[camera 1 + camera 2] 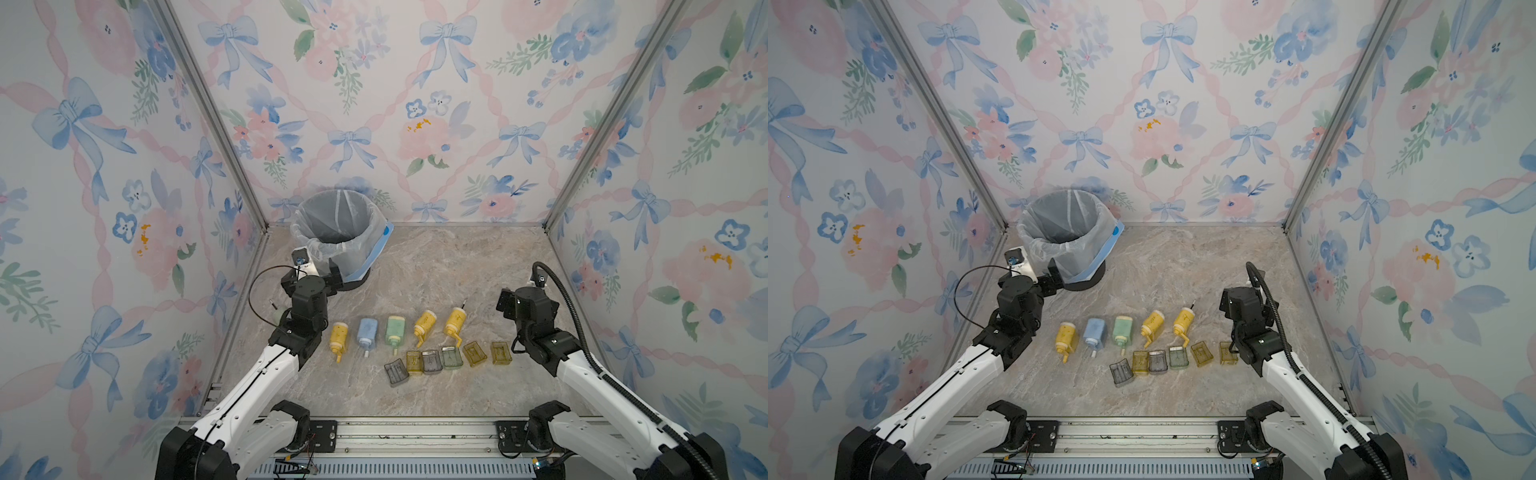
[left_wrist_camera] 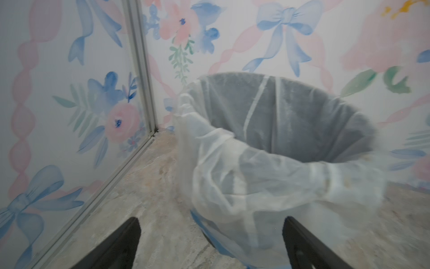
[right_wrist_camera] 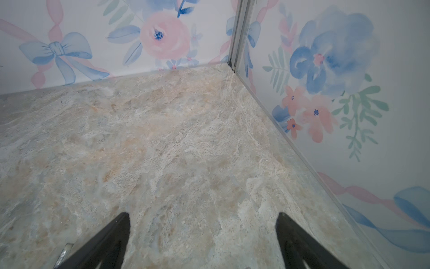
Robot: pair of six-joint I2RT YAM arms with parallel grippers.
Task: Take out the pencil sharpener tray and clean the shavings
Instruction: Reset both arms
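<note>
On the desk point(image 1: 436, 270), the trays are out in a row and both claws are empty.
Six translucent pencil sharpener trays point(image 1: 431, 361) lie side by side toward the robot's edge, just in front of a row of six sharpener bodies point(image 1: 395, 329). Each tray lies clear of the housings and within reach of either arm (any shavings inside are too small to make out). The lined waste bin point(image 1: 345, 245) stands in the far left corner, apparently to catch the shavings. The left claw point(image 2: 210, 220) hovers just beside it, jaws spread wide on nothing. The right claw point(image 3: 203, 214) hangs over bare desk near the right wall, equally wide.
</note>
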